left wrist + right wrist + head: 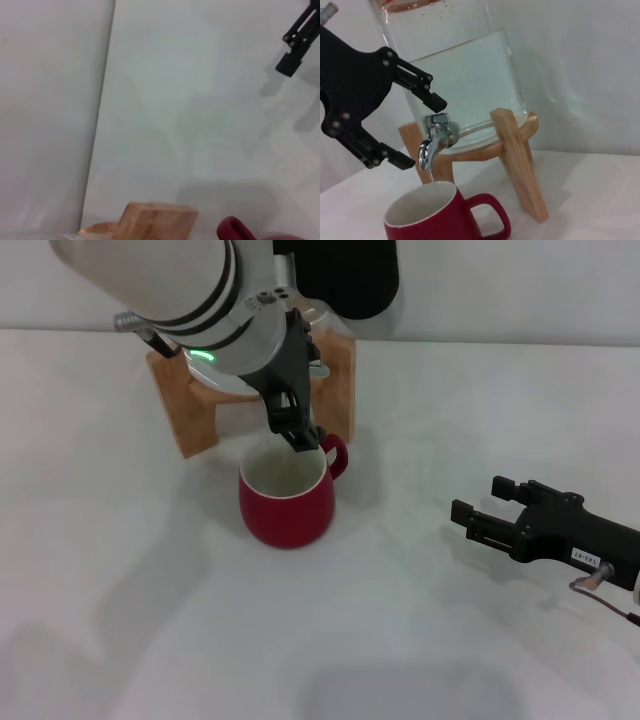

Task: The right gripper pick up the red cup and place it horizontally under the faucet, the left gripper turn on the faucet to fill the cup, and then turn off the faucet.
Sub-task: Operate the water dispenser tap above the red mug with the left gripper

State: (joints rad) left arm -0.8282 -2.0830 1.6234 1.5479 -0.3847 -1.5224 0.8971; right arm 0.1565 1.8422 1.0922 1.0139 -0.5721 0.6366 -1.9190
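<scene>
Red cup (287,502) stands upright on the white tabletop (120,620), mouth up, toward the far edge and a little left of centre. It is a squat, rounded glazed mug with a cream-white inside, and its small loop handle points to the robot's right and slightly away. In the right wrist view a thin stream of water runs from the spout down into the cup.

Directly above the cup's far rim hangs the faucet (434,141), a small polished chrome tap with its spout turned straight down. It is fitted low on a clear, round glass water jar (470,80), which sits in a pale wooden stand (520,160) with splayed legs near the tabletop's far edge.

The left gripper (415,127), black and unlabelled, reaches down from its white, black-banded arm to the faucet. Its two fingers are spread apart, one just above the tap's top and one below, beside the spout; contact with the tap cannot be made out.

The right gripper (485,510), black with a small white label, lies low over the tabletop near the right edge, well apart from the cup, its fingers parted and holding nothing.
</scene>
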